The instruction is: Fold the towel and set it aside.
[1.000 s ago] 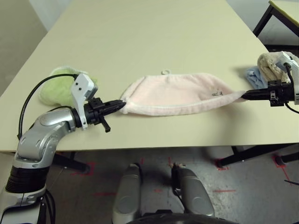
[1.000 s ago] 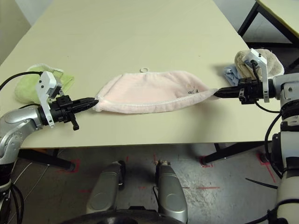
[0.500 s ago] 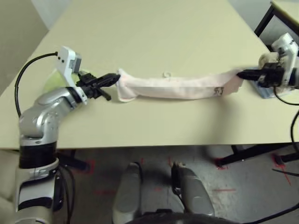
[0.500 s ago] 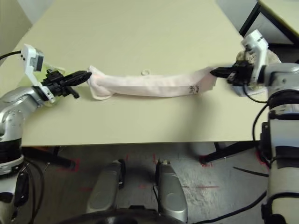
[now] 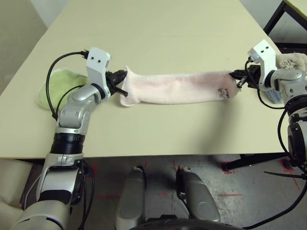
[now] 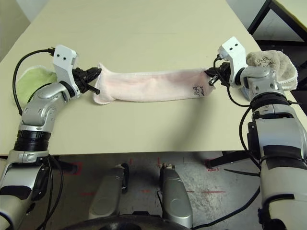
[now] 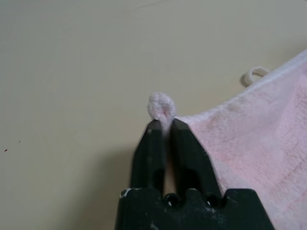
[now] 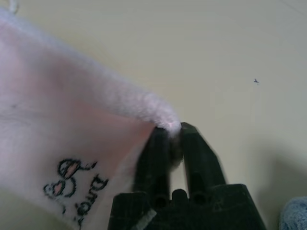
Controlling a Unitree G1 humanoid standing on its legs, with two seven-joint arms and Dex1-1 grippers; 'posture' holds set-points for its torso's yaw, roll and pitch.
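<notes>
The table (image 5: 158,28) carries the towel (image 5: 177,88), folded into a long band across its middle. The green cloth (image 5: 50,91) lies at nine o'clock of it, the beige cloth (image 6: 271,64) at three o'clock. The left gripper (image 7: 162,125) pinches the towel's end corner between nearly closed fingers; the right gripper (image 8: 173,130) likewise nips the opposite corner. With such small bites, a corner could slip free and the fold sag open.

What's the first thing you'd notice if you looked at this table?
A long pink towel lies stretched across the middle of the table, folded into a narrow strip. The left pincer pinches one end and the right pincer pinches the other. A light green cloth lies by the table's left edge.
</notes>
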